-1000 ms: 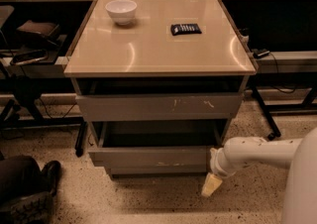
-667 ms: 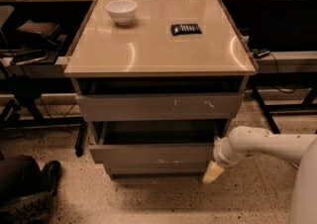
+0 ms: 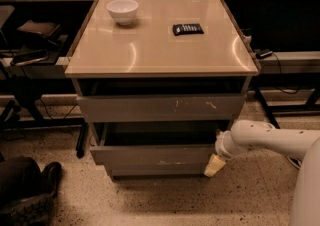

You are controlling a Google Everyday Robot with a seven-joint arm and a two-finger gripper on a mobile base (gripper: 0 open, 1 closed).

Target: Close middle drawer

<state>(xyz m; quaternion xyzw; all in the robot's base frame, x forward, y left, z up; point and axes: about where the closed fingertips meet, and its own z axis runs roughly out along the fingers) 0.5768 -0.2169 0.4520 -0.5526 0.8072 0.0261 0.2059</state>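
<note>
The middle drawer [image 3: 150,154] stands pulled out of the grey cabinet, its dark inside open to view above its plain grey front. Above it is the drawer front with pale scratch marks [image 3: 160,107], out a little from the cabinet. My gripper [image 3: 214,165], pale yellow at the tip of the white arm [image 3: 265,140], is at the right end of the middle drawer's front, close against its corner and pointing down towards the floor. The arm reaches in from the right.
A white bowl [image 3: 122,10] and a black remote-like object [image 3: 187,29] lie on the beige cabinet top [image 3: 150,52]. Dark desks with cables flank the cabinet. A person's shoe [image 3: 30,190] is at lower left on the speckled floor.
My gripper has shifted a little at the right corner of the middle drawer's front. The drawer looks about as far out as before.
</note>
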